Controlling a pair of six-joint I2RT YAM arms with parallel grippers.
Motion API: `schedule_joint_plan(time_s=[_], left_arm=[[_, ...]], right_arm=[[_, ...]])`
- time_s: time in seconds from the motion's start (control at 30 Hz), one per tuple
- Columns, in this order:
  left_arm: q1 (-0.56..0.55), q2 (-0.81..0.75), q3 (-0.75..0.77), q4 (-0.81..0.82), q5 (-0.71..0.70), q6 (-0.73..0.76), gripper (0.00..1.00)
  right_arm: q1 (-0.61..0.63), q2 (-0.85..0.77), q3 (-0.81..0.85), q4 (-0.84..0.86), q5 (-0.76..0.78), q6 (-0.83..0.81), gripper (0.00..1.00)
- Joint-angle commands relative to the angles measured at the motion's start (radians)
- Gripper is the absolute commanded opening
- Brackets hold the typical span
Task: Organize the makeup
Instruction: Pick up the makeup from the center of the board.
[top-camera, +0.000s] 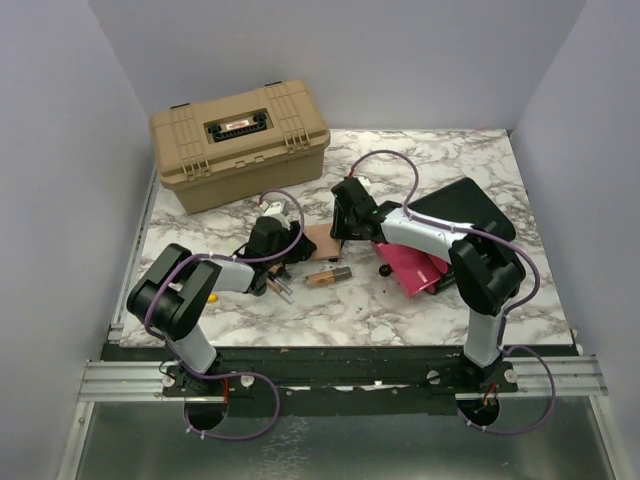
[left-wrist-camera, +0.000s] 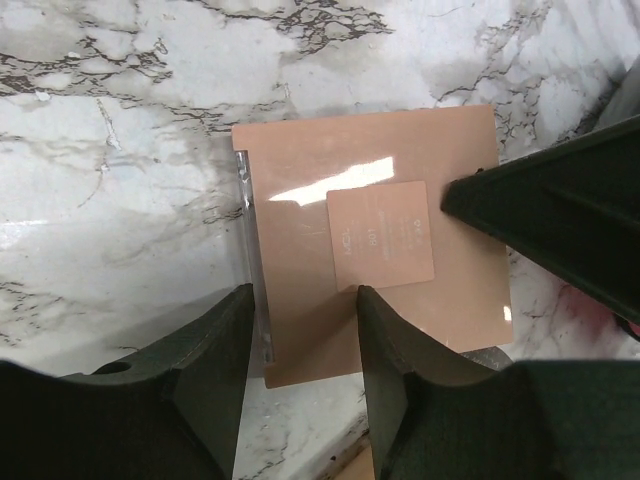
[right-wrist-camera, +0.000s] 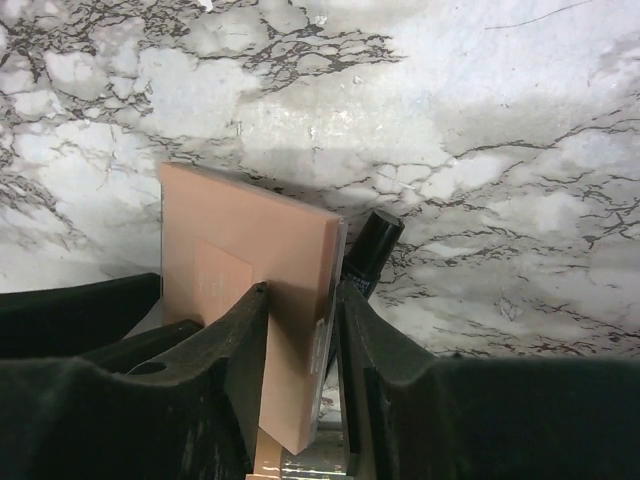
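The flat square copper-pink compact (top-camera: 322, 240) is gripped by my right gripper (right-wrist-camera: 300, 300), whose fingers are shut on its two faces; it stands tilted on edge. In the left wrist view the compact (left-wrist-camera: 380, 240) shows its labelled face. My left gripper (left-wrist-camera: 300, 295) is open, with its fingers on either side of the compact's near left corner and not closed on it. In the top view my left gripper (top-camera: 292, 248) and right gripper (top-camera: 345, 232) meet at the compact. A copper lipstick tube (top-camera: 328, 275) and a tiny black jar (top-camera: 385, 270) lie in front. A black tube (right-wrist-camera: 372, 248) lies at the compact's right edge.
A tan toolbox (top-camera: 240, 140) stands shut at the back left. The black box (top-camera: 465, 205) with an open pink drawer (top-camera: 420, 265) sits at the right, close beside my right arm. A yellow pen (top-camera: 212, 296) lies under my left forearm.
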Motion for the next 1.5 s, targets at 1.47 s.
schedule_joint_plan(time_s=[1.47], left_arm=[[-0.017,-0.136,-0.078,0.062,0.011,-0.039,0.43]], right_arm=[[0.025,-0.135,-0.161,0.330,-0.402,-0.025,0.31]])
